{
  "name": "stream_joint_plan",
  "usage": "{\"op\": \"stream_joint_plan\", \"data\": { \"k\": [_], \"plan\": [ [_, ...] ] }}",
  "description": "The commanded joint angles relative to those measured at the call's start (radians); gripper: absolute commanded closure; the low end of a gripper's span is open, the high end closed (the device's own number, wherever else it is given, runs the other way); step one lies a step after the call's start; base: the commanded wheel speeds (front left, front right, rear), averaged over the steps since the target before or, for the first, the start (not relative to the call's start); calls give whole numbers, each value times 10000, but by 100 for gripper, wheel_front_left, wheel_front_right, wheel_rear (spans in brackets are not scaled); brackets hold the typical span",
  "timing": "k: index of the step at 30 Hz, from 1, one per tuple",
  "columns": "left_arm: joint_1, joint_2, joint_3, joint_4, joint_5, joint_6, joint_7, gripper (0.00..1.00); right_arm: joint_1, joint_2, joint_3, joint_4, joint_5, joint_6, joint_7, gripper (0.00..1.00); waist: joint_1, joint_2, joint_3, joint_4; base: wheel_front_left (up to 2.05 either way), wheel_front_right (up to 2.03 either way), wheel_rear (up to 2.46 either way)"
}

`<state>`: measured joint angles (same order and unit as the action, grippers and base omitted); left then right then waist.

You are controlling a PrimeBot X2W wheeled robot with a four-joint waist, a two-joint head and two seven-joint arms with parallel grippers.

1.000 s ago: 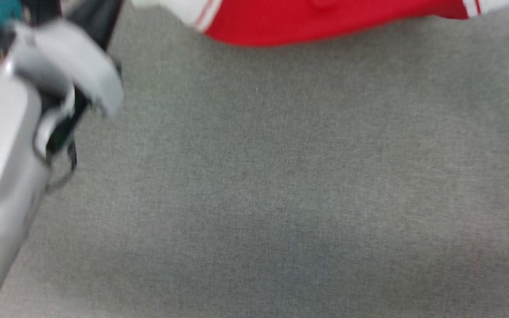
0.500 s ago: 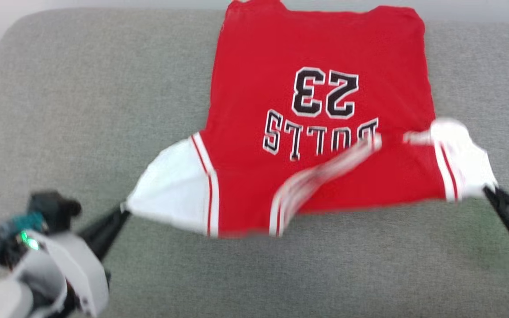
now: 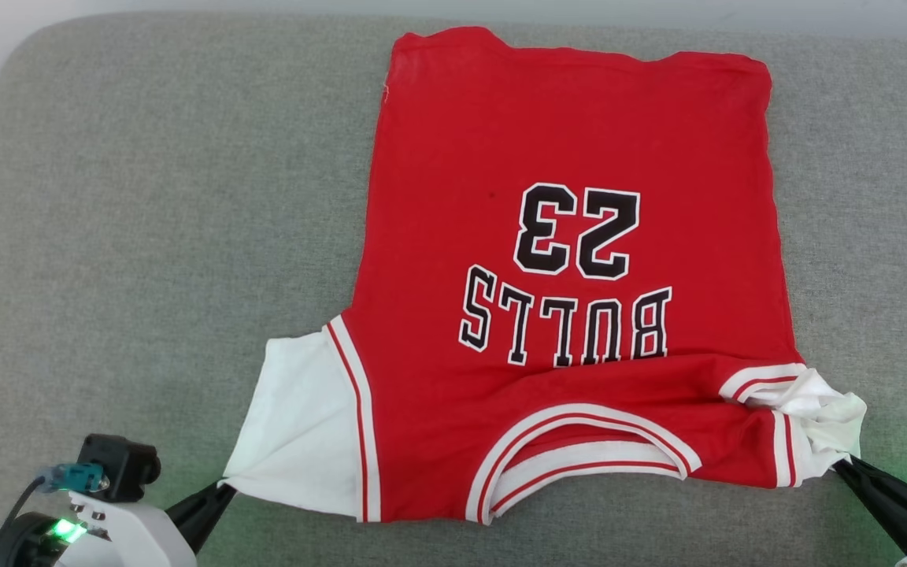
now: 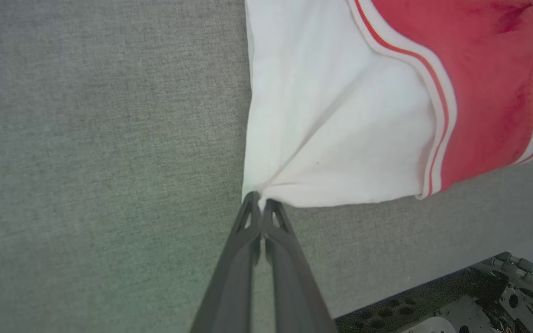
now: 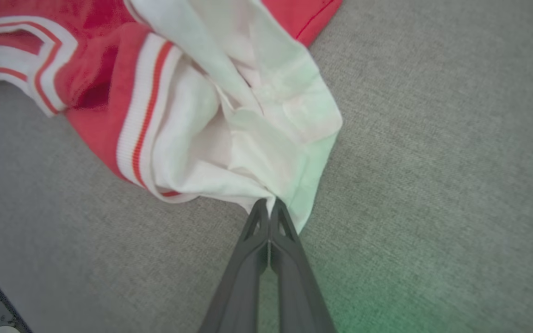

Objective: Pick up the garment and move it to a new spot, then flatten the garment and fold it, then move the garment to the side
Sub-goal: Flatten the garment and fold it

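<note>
The garment, a red jersey with white sleeves and upside-down "BULLS 23" lettering, lies spread on the grey cushion, collar toward me. My left gripper is shut on the corner of the flat white sleeve at the lower left. At the lower right, my right gripper is shut on the bunched white sleeve. In the left wrist view the left gripper pinches the sleeve tip; in the right wrist view the right gripper pinches crumpled cloth.
Grey cushion surface surrounds the jersey on the left, right and near side. The cushion's rounded far-left corner meets a pale floor. Part of the robot's dark base shows at the bottom right of the left wrist view.
My grippers brought the jersey back toward me from past the top edge of the head view and laid it down. The jersey has settled flat, and both grippers with the sleeves sit lower and nearer to me.
</note>
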<state>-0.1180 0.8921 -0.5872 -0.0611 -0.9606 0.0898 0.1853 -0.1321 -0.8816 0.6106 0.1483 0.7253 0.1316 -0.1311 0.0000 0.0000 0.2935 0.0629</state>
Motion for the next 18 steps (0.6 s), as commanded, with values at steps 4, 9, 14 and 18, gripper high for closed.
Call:
{"op": "stream_joint_plan", "data": {
  "k": [4, 9, 14, 18],
  "plan": [
    [124, -80, 60, -36, -89, 103, -112, 100, -206, -36, 150, 347, 614, -23, 239, 0, 0, 0, -3, -8, 0, 0, 0],
    [55, -194, 57, -91, -54, 157, -178, 100, -428, -345, -129, -210, 1217, -18, 398, 0, 0, 0, -10, 18, 0, 0, 0],
    [11, -288, 21, -202, 32, 221, -263, 100, -313, -712, -1065, -1049, 1828, -18, 456, 0, 0, 0, 21, 96, 0, 0, 0],
    [-165, -482, -74, -392, 185, 256, -361, 100, -752, -534, -2918, -1488, 1481, -17, 906, 0, 0, 0, 180, 312, 0, 0, 0]
  ]
}}
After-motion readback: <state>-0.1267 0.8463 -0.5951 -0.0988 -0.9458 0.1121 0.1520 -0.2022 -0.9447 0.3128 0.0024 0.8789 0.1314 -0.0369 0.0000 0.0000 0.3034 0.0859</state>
